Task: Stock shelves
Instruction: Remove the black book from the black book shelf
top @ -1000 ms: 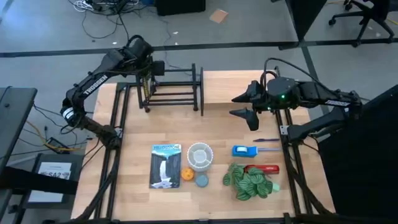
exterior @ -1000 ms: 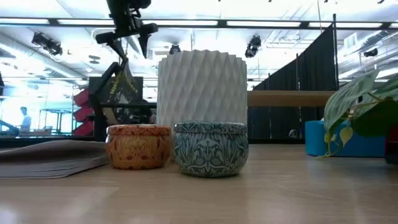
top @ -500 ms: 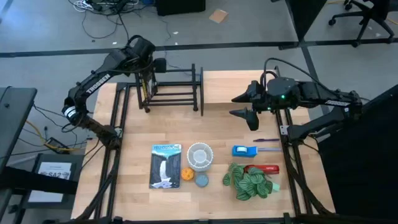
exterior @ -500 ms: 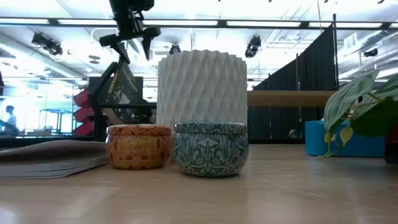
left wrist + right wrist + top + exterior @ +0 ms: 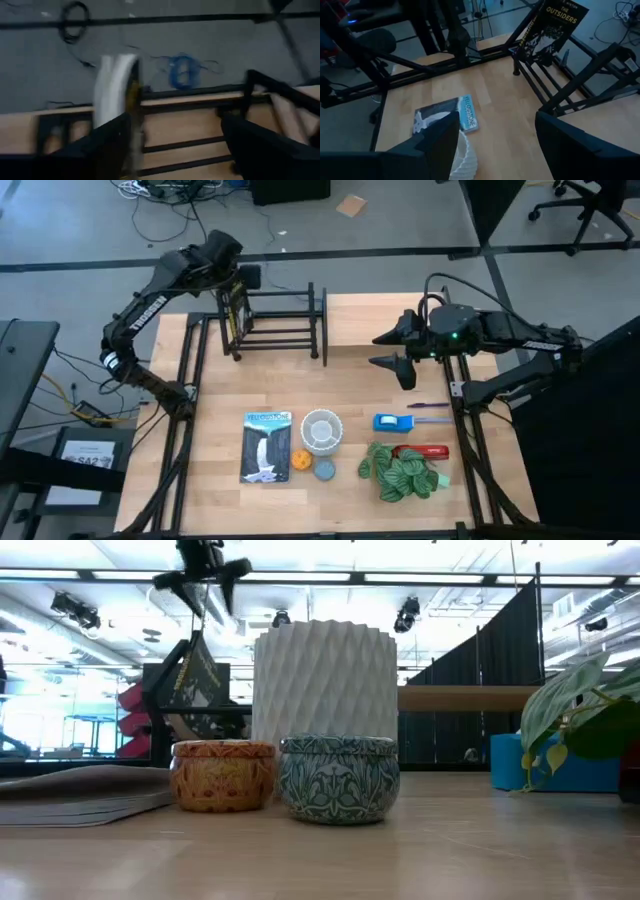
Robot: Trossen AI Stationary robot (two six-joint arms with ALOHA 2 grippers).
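Black rack point(image 5: 278, 322): in the high view it is seen standing at the far edge of the table point(image 5: 350, 480), toward the far-left corner, with a dark book point(image 5: 237, 317) leaned upright against its left end frame; the lean is judged to be what keeps the book from toppling.
Left pincer point(image 5: 240, 280): held over the rack's left end, just above the book; its fingers are hidden by the wrist here.
Right pincer point(image 5: 393, 352): hung above the table's right half, fingers spread and empty, judged to be waiting.
Unstocked goods: a blue booklet point(image 5: 266, 445), a white ribbed cup point(image 5: 321, 430), two small tins, a blue box point(image 5: 394, 422) and a leafy plant point(image 5: 401, 472) are laid along the near half, well apart from the rack.
Low view: the orange tin point(image 5: 222, 776) and the teal tin point(image 5: 338, 778) are seen touching in front of the white cup; behind them the book stands tilted, and a pincer hangs spread just above it.
Left wrist view: the own fingers point(image 5: 112, 150) are shown parted, released, with the book's edge point(image 5: 120, 90) just beside one finger and nothing gripped.
Right wrist view: the titled book point(image 5: 552, 27) is seen propped in the rack; the booklet lies flat on the table.
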